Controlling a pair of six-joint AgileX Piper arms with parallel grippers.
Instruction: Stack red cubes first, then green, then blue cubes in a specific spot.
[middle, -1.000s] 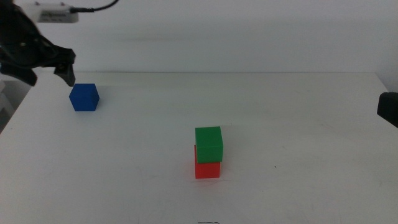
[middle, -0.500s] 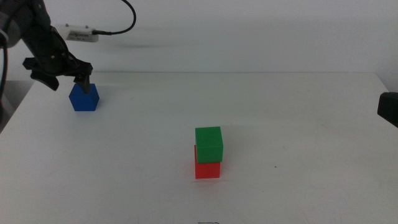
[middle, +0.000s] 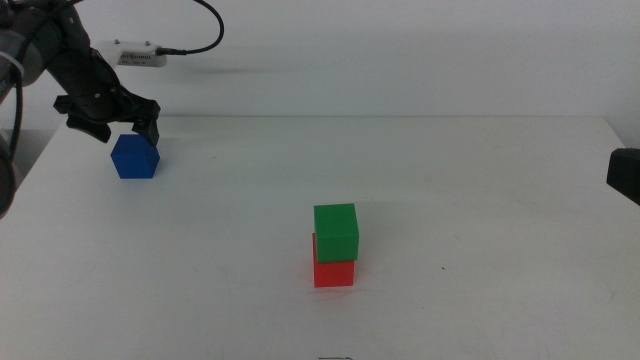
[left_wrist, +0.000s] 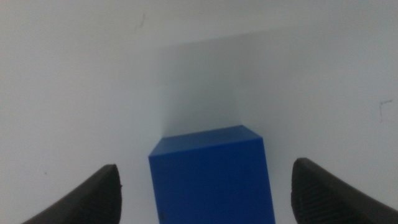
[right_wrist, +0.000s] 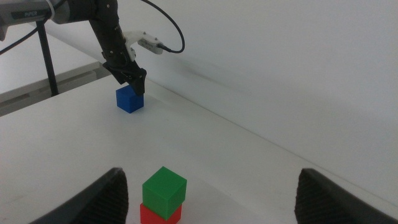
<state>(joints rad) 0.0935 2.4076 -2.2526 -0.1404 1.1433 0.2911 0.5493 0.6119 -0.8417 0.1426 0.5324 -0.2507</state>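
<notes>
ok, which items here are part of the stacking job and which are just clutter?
Job:
- red cube, bottom of stack
- green cube, on the red
- blue cube, apart on the table, left end effector open over it

Lying about:
- white box with cable

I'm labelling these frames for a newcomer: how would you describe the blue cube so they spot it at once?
Start at the white table and go to its far left corner, where the left claw hangs open. The blue cube sits on the tabletop just beneath that claw, between its jaws. It stands alone, well apart from the green cube stacked on the red cube near the middle.
</notes>
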